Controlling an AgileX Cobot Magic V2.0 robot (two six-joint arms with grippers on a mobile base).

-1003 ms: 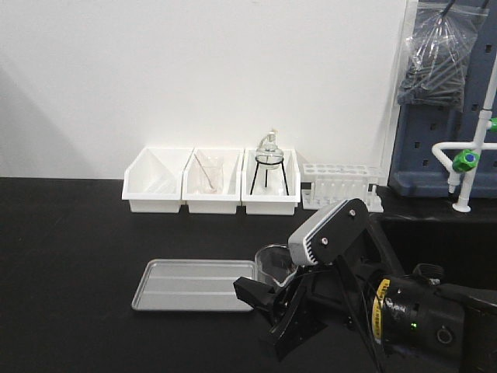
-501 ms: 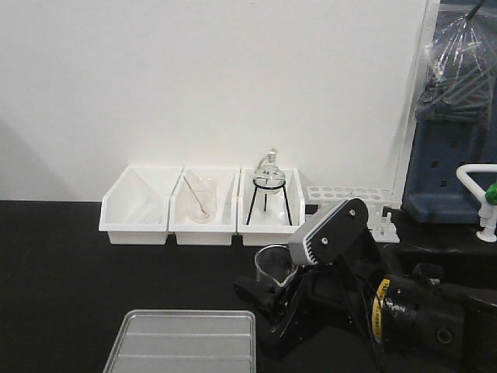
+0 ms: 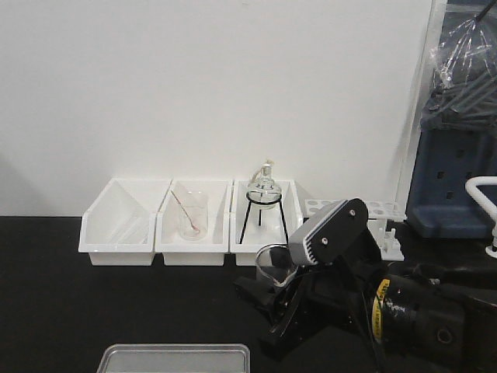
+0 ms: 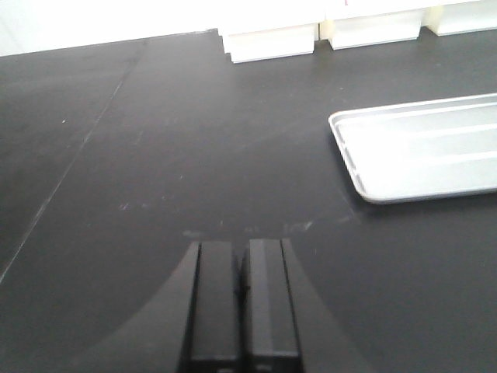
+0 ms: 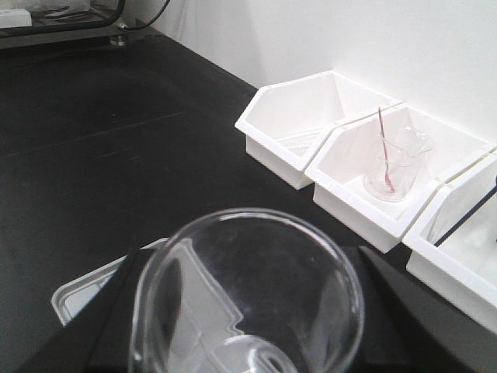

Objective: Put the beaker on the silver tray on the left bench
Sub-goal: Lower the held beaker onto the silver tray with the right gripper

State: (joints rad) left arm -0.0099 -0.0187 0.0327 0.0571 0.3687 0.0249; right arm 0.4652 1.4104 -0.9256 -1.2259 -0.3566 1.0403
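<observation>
A matte black tabletop runs along a plain white wall; the front view is described from left to right.

At the left, seen by its own wrist camera, the left tool hovers low over bare tabletop with its two black fingers pressed together and nothing between them; the silver tray lies flat to its right, well apart from it.

In the front view only the tray's far rim shows, at the bottom edge, left of centre.

Against the wall stand three white bins in a row, touching side to side; the left one looks empty; the middle one holds a clear second beaker with a thin rod leaning in it; the right one holds a round flask on a black tripod.

Just in front of the right bin, the beaker sits upright in the right tool; it is to the right of the tray and beyond it, not in it; its base is hidden.

From the right wrist camera the beaker's open rim fills the foreground, with the tool's dark fingers clamped against both sides of the glass; a corner of the tray shows to the left of it.

Further right is a white test-tube rack; a blue panel closes the right edge.
</observation>
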